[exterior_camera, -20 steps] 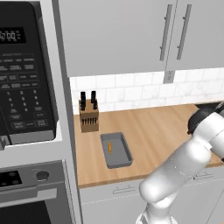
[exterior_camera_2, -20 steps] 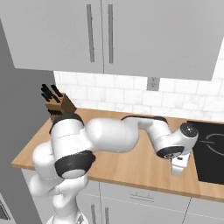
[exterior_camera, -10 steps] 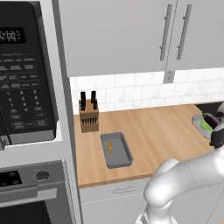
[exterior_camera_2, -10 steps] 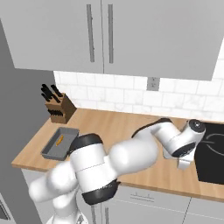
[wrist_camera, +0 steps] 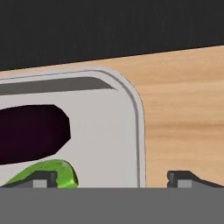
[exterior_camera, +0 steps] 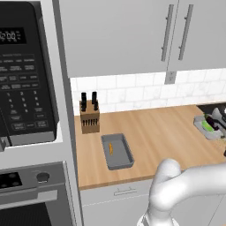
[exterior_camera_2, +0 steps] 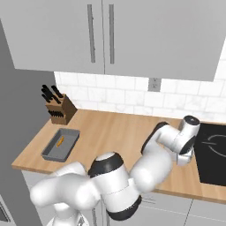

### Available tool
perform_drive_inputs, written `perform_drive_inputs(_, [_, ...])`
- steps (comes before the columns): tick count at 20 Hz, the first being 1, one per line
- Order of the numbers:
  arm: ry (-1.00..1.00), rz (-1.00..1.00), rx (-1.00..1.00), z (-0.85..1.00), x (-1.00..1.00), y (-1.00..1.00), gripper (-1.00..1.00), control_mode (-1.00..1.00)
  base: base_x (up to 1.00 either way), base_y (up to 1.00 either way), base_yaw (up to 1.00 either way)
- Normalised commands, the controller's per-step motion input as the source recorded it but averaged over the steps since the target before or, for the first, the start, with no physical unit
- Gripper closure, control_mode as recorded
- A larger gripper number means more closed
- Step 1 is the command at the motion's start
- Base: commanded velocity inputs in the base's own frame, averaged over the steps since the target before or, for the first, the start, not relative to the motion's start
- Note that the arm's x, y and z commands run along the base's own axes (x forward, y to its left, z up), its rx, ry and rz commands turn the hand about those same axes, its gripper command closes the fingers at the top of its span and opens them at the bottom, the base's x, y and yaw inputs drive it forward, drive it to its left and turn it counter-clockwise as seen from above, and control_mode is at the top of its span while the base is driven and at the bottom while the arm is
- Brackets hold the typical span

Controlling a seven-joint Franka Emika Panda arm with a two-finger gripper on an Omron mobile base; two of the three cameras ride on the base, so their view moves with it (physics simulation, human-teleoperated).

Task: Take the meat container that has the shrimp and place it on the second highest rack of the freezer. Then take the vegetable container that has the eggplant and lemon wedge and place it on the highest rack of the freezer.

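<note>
wooden counter, grey cabinets, tiled wall

Both base cameras are looking down from behind the arm, sharing the worktop and knife block, while the hand camera is hovering close above a pale tray.

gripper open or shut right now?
Open. In the hand view the gripper has its fingertips wide apart, straddling the pale tray's rim, gripping nothing.

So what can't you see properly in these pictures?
- The eggplant and lemon wedge: cut off by the hand view's left and bottom edges.
- The vegetable container: partly cut off at the left base view's right edge.
- The shrimp: too small to show detail in the right base view.
- The end effector: fingertips apart, straddling the container's rim.
</note>
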Motion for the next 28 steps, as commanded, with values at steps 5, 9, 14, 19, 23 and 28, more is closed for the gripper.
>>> perform_drive_inputs(5, [0.05, 0.0, 0.0, -0.53, 0.03, -0.09, -1.0, -1.0, 0.0, 0.0, 0.0])
perform_drive_inputs(9, [0.13, 0.0, 0.0, -0.61, 0.1, -0.1, -1.0, -1.0, 0.0, 0.0, 0.0])
perform_drive_inputs(14, [0.15, 0.0, 0.0, -0.58, 0.07, 0.0, 1.0, -1.0, 0.0, 0.0, 0.0])
perform_drive_inputs(19, [0.07, 0.0, 0.0, -0.61, -0.01, -0.01, 1.0, -1.0, 0.0, 0.0, 0.0])
perform_drive_inputs(23, [0.0, 0.0, 0.01, -0.71, -0.19, -0.06, 1.0, -1.0, 0.0, 0.0, 0.0])
perform_drive_inputs(28, [-0.01, -0.02, 0.0, -0.55, -0.3, 0.0, 1.0, -1.0, 0.0, 0.0, 0.0])
